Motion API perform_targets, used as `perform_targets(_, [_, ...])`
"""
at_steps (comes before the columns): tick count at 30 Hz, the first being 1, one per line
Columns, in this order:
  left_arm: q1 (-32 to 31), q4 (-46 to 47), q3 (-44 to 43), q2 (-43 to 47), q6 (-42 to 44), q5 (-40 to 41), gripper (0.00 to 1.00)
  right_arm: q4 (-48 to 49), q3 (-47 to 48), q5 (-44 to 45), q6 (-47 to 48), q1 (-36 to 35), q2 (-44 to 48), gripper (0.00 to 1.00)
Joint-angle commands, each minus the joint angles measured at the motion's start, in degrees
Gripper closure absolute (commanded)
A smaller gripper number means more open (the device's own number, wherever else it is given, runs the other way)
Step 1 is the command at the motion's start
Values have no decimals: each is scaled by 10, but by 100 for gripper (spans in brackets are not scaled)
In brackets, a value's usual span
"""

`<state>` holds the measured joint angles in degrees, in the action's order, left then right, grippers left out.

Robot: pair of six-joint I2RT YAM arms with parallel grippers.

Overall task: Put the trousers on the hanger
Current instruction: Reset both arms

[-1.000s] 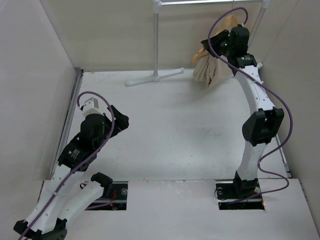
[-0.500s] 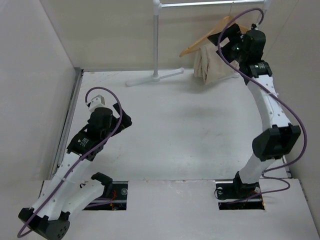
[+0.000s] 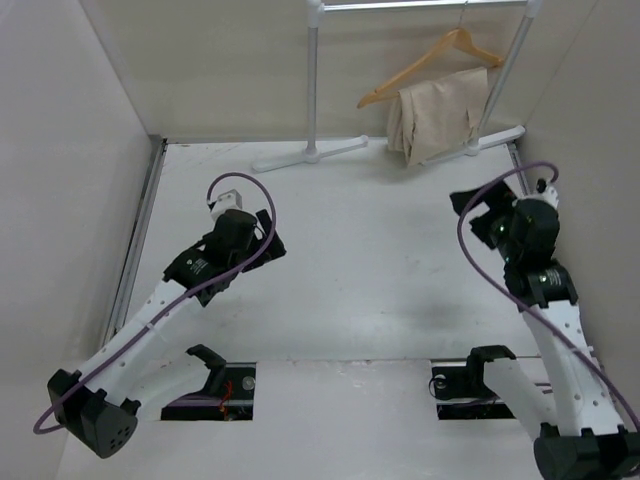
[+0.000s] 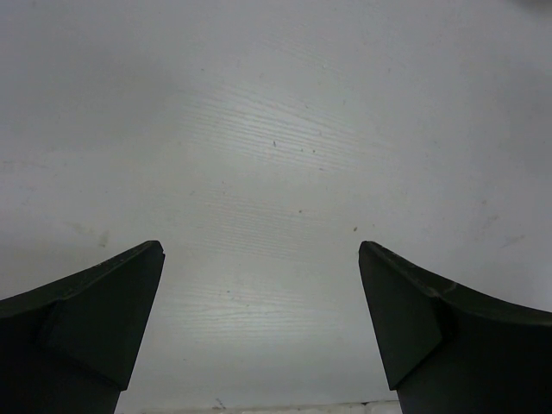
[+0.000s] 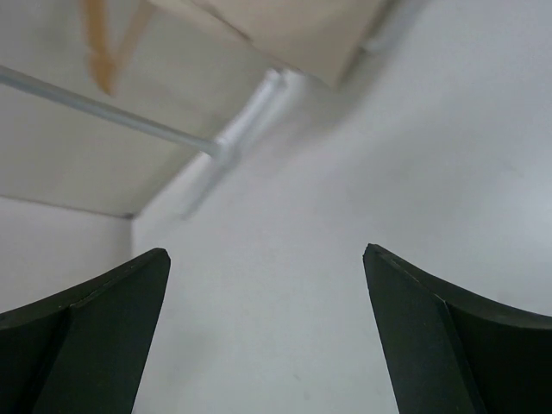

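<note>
The trousers (image 3: 440,115) are hanging folded over the crossbar of the hanger (image 3: 415,72), wrinkled beige cloth drooping in layers. The hanger's hook is sitting on the top rail of the white rack (image 3: 313,80), near the far right wall. I am holding my right pincer (image 5: 267,252) apart, well short of the cloth, and my left pincer (image 4: 261,250) apart over the bench (image 3: 370,250), which is stretching wide between my arms.
</note>
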<state>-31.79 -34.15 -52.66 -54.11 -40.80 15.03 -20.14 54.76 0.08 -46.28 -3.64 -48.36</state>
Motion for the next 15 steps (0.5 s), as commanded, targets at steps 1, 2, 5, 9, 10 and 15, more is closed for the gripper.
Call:
perform_targets(1, [-25, 42, 19, -7, -12, 4, 0, -91, -96, 75, -5, -23, 68, 0])
perform_targets(2, [-32, 51, 23, -13, -15, 4, 0, -109, -124, 84, -19, -30, 92, 0])
perform_targets(5, [-53, 75, 31, -32, -18, 3, 0, -147, -171, 96, -61, -40, 135, 0])
perform_targets(9, [-86, 104, 31, -64, -18, 4, 0, -176, -193, 98, -74, -43, 156, 0])
perform_targets(10, [-94, 111, 30, -74, -19, 4, 0, -180, -195, 99, -74, -44, 160, 0])
perform_targets(15, [-121, 116, 5, -134, -23, 4, 0, -197, -210, 95, -76, -59, 180, 0])
